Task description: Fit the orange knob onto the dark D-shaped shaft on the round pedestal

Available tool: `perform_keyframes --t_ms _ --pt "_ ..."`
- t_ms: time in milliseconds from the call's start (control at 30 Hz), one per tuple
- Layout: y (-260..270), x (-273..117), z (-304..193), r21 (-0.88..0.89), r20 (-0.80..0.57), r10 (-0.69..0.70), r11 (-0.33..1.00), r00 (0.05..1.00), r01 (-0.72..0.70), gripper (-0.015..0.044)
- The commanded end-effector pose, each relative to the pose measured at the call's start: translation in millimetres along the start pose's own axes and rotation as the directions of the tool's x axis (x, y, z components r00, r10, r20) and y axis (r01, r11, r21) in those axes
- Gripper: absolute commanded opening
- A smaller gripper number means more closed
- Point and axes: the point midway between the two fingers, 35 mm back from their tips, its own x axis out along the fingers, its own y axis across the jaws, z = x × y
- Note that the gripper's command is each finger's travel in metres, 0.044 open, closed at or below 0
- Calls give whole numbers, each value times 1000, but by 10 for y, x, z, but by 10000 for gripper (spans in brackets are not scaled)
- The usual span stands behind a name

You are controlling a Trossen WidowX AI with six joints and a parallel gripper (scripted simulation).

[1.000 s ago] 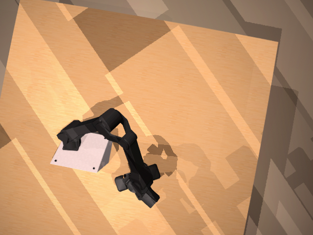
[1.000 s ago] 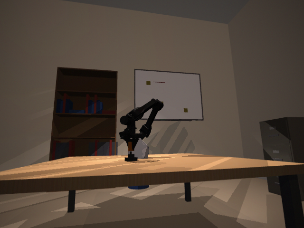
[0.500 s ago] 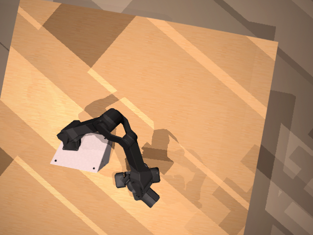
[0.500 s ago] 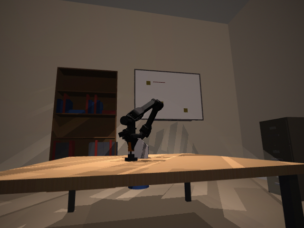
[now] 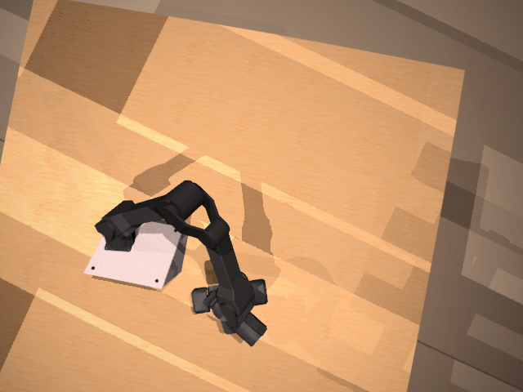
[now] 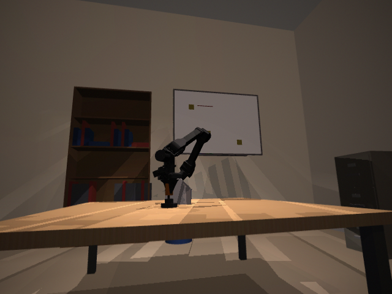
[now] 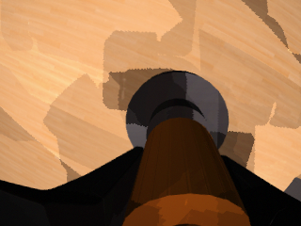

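The orange knob [image 6: 169, 189] [image 7: 181, 165] stands upright over the dark round pedestal [image 6: 169, 205] [image 7: 155, 91]. My gripper [image 6: 169, 187] [image 7: 180, 158] is shut on the knob, with one black finger on each side. In the exterior view a short length of dark shaft [image 6: 168, 196] shows between the knob's lower end and the pedestal's raised middle, so the knob is not down on the pedestal. The knob looks in line with the shaft. The shaft's flat side and the knob's hole are hidden. In the top view the arm covers knob and pedestal.
A white sloped block [image 5: 135, 263] [image 6: 187, 196] stands on the wooden table [image 5: 320, 126] [image 6: 253, 212] beside the arm, under its base. Shadows of the arm and broad light bands cross the table top. A bookshelf, a whiteboard and a cabinet stand beyond the table.
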Motion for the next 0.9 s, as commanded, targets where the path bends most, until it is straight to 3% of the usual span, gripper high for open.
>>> perform_keyframes --t_ms 0,200,400,867 --pt "-3 -8 -1 3 1 0 1000 1000 0 0" --pt "4 -41 2 29 1 0 1000 1000 0 0" --pt "4 -22 5 204 1 0 979 1000 0 0" --pt "1 -1 2 211 1 0 977 1000 0 0"
